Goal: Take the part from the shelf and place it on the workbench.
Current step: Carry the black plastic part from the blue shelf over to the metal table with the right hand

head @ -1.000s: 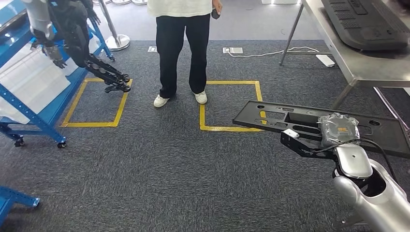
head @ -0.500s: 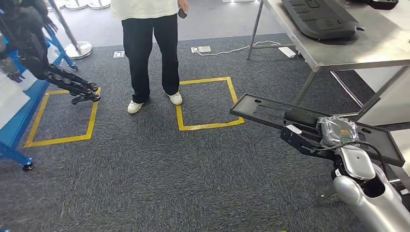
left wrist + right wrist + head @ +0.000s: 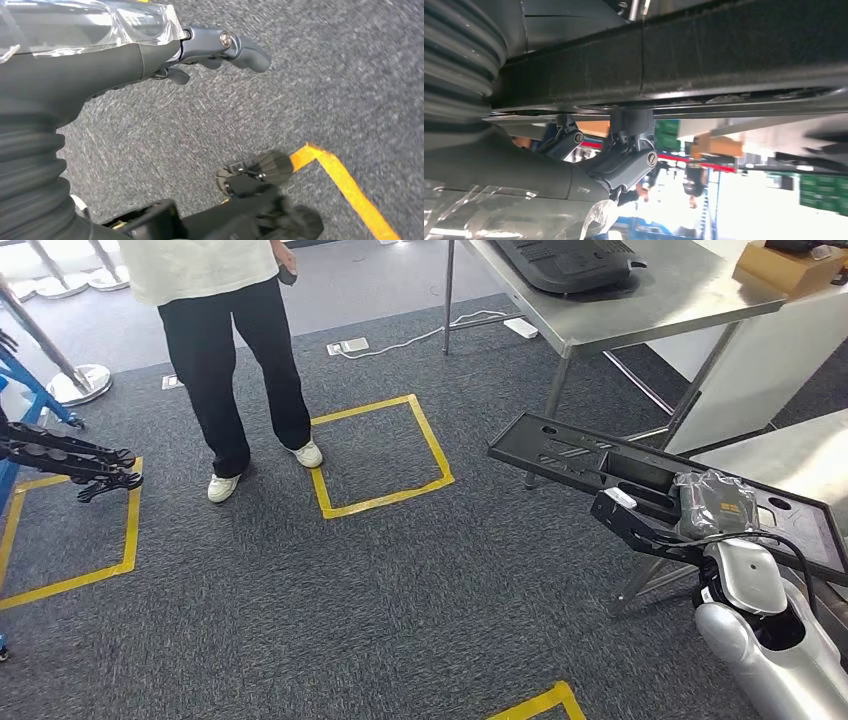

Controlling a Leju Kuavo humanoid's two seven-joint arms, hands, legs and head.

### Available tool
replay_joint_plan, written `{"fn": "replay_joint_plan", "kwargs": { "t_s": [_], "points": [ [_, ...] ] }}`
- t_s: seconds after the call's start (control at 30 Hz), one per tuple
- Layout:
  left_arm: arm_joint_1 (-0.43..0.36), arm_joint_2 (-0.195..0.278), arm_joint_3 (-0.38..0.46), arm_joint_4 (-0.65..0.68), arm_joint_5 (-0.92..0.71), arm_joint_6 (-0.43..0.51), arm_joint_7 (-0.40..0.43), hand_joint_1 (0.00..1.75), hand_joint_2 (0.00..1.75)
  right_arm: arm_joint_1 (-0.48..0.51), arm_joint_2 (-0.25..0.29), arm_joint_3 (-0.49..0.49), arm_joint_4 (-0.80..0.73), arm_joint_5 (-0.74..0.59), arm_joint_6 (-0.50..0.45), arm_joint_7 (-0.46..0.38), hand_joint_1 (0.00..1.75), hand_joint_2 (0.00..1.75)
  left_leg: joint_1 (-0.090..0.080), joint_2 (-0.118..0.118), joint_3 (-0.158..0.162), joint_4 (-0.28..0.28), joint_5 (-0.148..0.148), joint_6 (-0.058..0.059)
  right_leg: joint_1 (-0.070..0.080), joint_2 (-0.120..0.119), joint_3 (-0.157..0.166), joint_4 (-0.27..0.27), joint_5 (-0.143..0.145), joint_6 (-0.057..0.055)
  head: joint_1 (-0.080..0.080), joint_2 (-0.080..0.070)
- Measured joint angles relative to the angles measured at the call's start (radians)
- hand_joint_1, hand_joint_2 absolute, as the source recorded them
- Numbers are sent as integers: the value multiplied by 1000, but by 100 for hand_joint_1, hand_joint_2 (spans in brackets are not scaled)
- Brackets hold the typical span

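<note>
My right hand point(image 3: 714, 506), wrapped in clear plastic, grips a long flat black part point(image 3: 604, 464) with cut-outs and holds it roughly level above the carpet, low on the right of the head view. In the right wrist view the part point(image 3: 704, 60) runs across the picture and my fingers point(image 3: 629, 148) clasp its edge. The steel workbench point(image 3: 655, 300) stands beyond the part at the upper right. My left hand point(image 3: 200, 47) hangs over the grey carpet, holding nothing, its fingers loosely apart.
A person point(image 3: 222, 330) in dark trousers stands at the upper left. Yellow tape squares point(image 3: 376, 502) mark the carpet. Another black part point(image 3: 566, 260) and a cardboard box point(image 3: 790, 266) lie on the workbench. A black jointed arm point(image 3: 70, 456) and a blue shelf frame point(image 3: 20, 390) are at the left edge.
The camera has turned to the right, so the shelf has slid out at the left and the workbench has come nearer. My right hand still holds the part.
</note>
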Motion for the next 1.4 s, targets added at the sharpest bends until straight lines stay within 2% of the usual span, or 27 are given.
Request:
{"fn": "replay_joint_plan", "kwargs": {
  "t_s": [0.07,0.1,0.13,0.17,0.23,0.27,0.3,0.37,0.43,0.47,0.53,0.6,0.63,0.7,0.77,0.83,0.9,0.97,1.03,1.07,1.1,1.13,1.17,1.2,1.27,1.33,1.4],
  "points": [
    [3,-1,0,0,0,0,0,0,175,2,5,-1,-1,0,-1,0,175,175,4,-25,-63,143,-61,-5,0,26,-7,0,5,-4,0,0],
    [4,-1,0,0,0,0,0,0,175,5,6,-2,-1,0,-1,0,175,175,5,-28,-79,176,-66,-6,0,41,-10,1,7,-3,0,0],
    [6,-2,0,0,0,0,2,0,175,10,7,-3,-1,0,-1,0,175,175,6,-30,-73,166,-51,-5,0,55,-11,1,9,-2,0,0],
    [8,-2,0,0,0,0,4,0,175,14,7,-5,-1,0,-1,0,175,175,7,-34,-49,115,-20,-3,-1,69,-12,1,11,0,0,0],
    [11,-2,0,0,0,0,10,0,175,19,7,-10,-2,3,-1,0,175,175,10,-75,23,-40,49,3,-1,95,-15,2,14,6,0,0],
    [13,-2,0,0,0,0,12,0,175,20,7,-13,-2,4,0,0,175,175,12,-95,48,-97,70,6,-1,107,-18,3,16,10,0,0],
    [15,-2,0,0,0,0,12,0,175,21,6,-15,-3,5,-1,0,175,175,12,-108,61,-130,79,8,-1,119,-23,4,18,15,0,0],
    [17,-2,0,0,3,1,13,0,175,26,4,-21,-4,4,-1,0,175,175,8,-95,65,-141,82,17,-5,143,-31,2,25,28,0,0],
    [14,-2,0,0,10,4,12,0,175,31,0,-27,-4,-1,-2,0,175,175,7,-70,66,-146,89,30,-7,121,-44,19,15,36,0,0],
    [13,-2,0,0,13,5,11,0,175,33,-2,-29,-4,-3,-3,0,175,175,8,-57,65,-149,93,36,-5,92,-62,57,-8,39,1,0],
    [14,-1,0,0,15,5,10,0,175,37,-2,-32,-3,-5,-6,0,175,175,7,-34,63,-150,95,42,-3,32,-120,191,-79,42,1,0],
    [18,-1,1,0,13,-1,8,0,175,43,-1,-33,-3,-6,-10,0,175,175,6,-9,60,-150,95,43,-4,15,-168,306,-120,47,1,0],
    [19,-2,1,0,12,-4,9,0,175,46,-1,-33,-3,-7,-12,0,175,175,6,4,60,-149,94,43,-4,11,-166,309,-113,49,1,0],
    [19,-6,0,0,19,-4,11,0,175,44,-1,-34,-3,-12,-16,0,175,175,7,28,61,-148,92,40,-6,-10,-101,197,-57,52,1,0],
    [14,-11,0,0,31,-3,2,0,175,35,-1,-35,-2,-16,-19,0,175,175,0,50,64,-146,86,30,-2,-58,-29,61,-13,49,0,0],
    [9,-15,0,0,31,-4,-12,0,175,28,-2,-35,0,-16,-20,0,175,175,-9,70,68,-145,82,20,2,-74,-12,19,-7,36,0,0],
    [5,-19,0,0,23,-5,-17,0,175,23,-2,-35,2,-20,-21,0,175,175,-7,83,69,-143,78,9,0,-46,-19,20,-2,19,0,0],
    [2,-23,0,1,17,-6,-11,0,175,14,-3,-35,2,-24,-22,0,175,175,1,46,52,-98,46,-3,-1,-24,-22,19,4,6,0,0],
    [7,-25,0,1,13,-5,-2,0,175,7,-2,-36,3,-23,-23,0,175,175,7,-9,-6,30,-20,-10,0,-1,-26,19,8,-4,0,0],
    [11,-26,0,1,11,-4,1,0,175,7,-1,-36,3,-23,-22,0,175,175,7,-21,-42,105,-50,-11,2,13,-28,19,10,-8,0,0],
    [16,-26,0,1,11,-3,2,0,175,8,0,-36,3,-22,-22,0,175,175,7,-26,-70,159,-65,-10,4,28,-30,19,11,-10,0,0],
    [19,-25,0,1,10,-3,2,0,175,10,1,-36,3,-21,-23,0,175,175,6,-29,-81,175,-60,-7,6,43,-31,19,13,-11,0,0],
    [21,-24,0,1,10,-3,2,0,175,12,1,-37,4,-21,-23,0,175,175,5,-32,-71,147,-37,-2,9,58,-32,19,14,-12,0,0],
    [22,-23,0,1,9,-3,3,0,175,12,0,-39,3,-22,-24,0,175,175,3,-42,-41,82,-1,6,10,72,-32,19,16,-11,0,0],
    [21,-17,0,1,6,-3,8,0,175,12,0,-44,3,-24,-29,0,175,175,-3,-89,28,-71,64,27,10,94,-33,18,20,-8,0,0],
    [23,-11,0,1,4,-3,12,0,175,14,0,-48,3,-25,-36,0,175,175,-12,-116,59,-140,86,44,4,114,-35,16,24,3,-1,0],
    [23,-7,0,1,2,-3,11,0,175,18,-2,-52,3,-27,-40,0,175,175,-15,-95,66,-153,94,53,1,131,-37,8,30,17,-1,0]
  ]
}}
